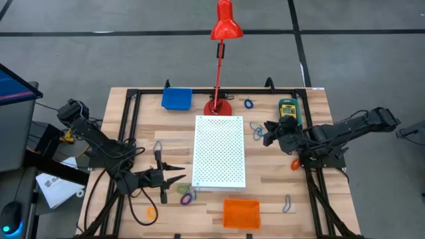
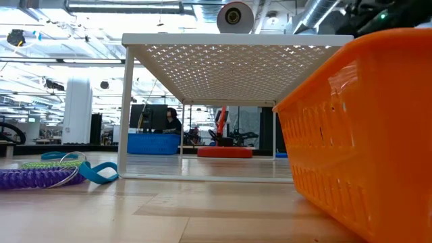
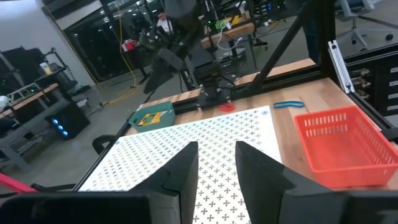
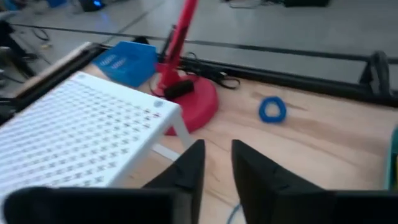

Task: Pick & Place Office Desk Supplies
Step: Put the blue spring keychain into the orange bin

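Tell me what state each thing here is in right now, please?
Left pincer: slightly open, empty.
Right pincer: slightly open, empty.
Orange tray: upright, empty.
Blue tray: standing by the lamp's base.
Red desk lamp: upright; whether it is lit, cannot tell.
Multimeter: lying flat.
White perforated board: standing on its legs, nothing on top.

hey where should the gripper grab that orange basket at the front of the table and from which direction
Best guess: pinch one long wall of the orange basket at its top rim, coming straight down. It sits upright with its mouth open, its thin mesh walls fit between narrow fingers, and nothing lies against it. The left gripper is nearer.
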Available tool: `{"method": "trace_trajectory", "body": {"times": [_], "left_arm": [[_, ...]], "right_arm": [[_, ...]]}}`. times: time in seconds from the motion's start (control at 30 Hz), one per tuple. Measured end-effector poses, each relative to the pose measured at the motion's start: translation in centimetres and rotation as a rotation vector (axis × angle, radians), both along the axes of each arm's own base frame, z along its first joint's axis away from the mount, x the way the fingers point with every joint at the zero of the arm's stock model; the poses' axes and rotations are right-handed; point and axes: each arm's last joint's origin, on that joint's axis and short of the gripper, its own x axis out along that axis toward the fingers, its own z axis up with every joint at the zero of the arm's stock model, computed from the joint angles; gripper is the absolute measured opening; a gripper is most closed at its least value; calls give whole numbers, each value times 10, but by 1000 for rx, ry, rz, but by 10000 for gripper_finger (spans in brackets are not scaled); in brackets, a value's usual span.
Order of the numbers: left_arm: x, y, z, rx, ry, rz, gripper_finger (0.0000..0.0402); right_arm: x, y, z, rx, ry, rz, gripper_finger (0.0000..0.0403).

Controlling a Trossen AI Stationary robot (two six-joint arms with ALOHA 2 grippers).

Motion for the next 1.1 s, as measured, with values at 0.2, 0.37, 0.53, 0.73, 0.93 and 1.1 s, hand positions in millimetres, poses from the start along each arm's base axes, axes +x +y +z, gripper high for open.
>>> {"method": "trace_trajectory", "body": {"times": [0.2, 0.37, 0.53, 0.73, 0.93, 1.1], "left_arm": [[0, 0, 0, 0, 0, 0, 102], [0, 0, 0, 0, 0, 2, 102], [0, 1, 0, 2, -3, 18, 102], [0, 1, 1, -1, -9, 19, 102], [0, 1, 1, 0, -8, 19, 102], [0, 1, 1, 2, -8, 19, 102]], "right_arm": [[2, -10, -4, 45, 12, -58, 155], [3, -32, -6, 113, 20, -152, 190], [2, -65, -10, 181, 83, -221, 192], [5, -110, -14, 302, 67, -165, 186], [11, -151, -31, 401, 18, -134, 185], [24, -174, -47, 446, 114, -149, 185]]}}
